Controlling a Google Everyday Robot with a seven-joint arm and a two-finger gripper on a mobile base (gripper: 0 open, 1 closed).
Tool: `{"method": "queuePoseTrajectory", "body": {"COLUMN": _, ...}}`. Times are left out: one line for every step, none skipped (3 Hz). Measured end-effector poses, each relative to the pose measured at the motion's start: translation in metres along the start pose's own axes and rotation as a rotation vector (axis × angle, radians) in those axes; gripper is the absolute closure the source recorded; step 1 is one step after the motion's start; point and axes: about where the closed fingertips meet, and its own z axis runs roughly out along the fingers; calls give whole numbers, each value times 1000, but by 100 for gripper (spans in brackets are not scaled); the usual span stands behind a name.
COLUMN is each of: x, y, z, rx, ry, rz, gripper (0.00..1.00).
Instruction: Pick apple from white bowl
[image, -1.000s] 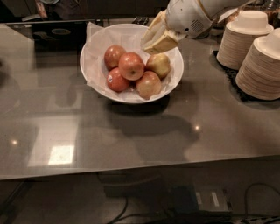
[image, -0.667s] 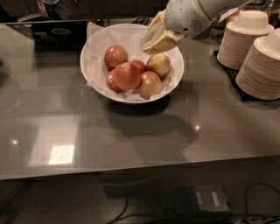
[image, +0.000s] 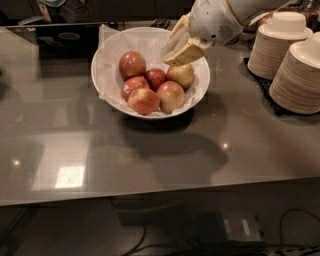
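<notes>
Tabletop (image: 50, 130), grey and glossy, with a bright patch of reflected light at front left. Bears the white bowl (image: 95, 80), lined with crinkled white paper (image: 112, 52) and filled with six apples.

At rear left of the heap, a red apple (image: 132, 64). Just in front of it, the apple (image: 136, 84): deep red, small pale spot on its left side, low in the bowl's left middle, partly hidden by a red-yellow mottled apple (image: 143, 101) touching it at the front. Showed broad and uncovered 0.7 s ago; now sits about where it was, with the mottled one newly in front.

Next right, a smaller dark red apple (image: 155, 78), a second mottled apple (image: 170, 96) and a yellow-green apple (image: 182, 75).

Just above that last one, over the bowl's rear right, the gripper (image: 181, 47), much where it was before, carrying nothing seen; how far open, cannot tell.

At far right, two stacks of pale disposable bowls (image: 295, 70).
</notes>
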Motion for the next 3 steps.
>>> {"method": "queuePoseTrajectory", "body": {"x": -2, "y": 5, "z": 9, "rx": -32, "ry": -10, "rz": -6, "gripper": 11}}
{"method": "queuePoseTrajectory", "body": {"x": -2, "y": 12, "z": 24, "rx": -81, "ry": -20, "rz": -7, "gripper": 0}}
{"method": "queuePoseTrajectory", "body": {"x": 0, "y": 16, "z": 38, "rx": -124, "ry": -28, "rz": -3, "gripper": 19}}
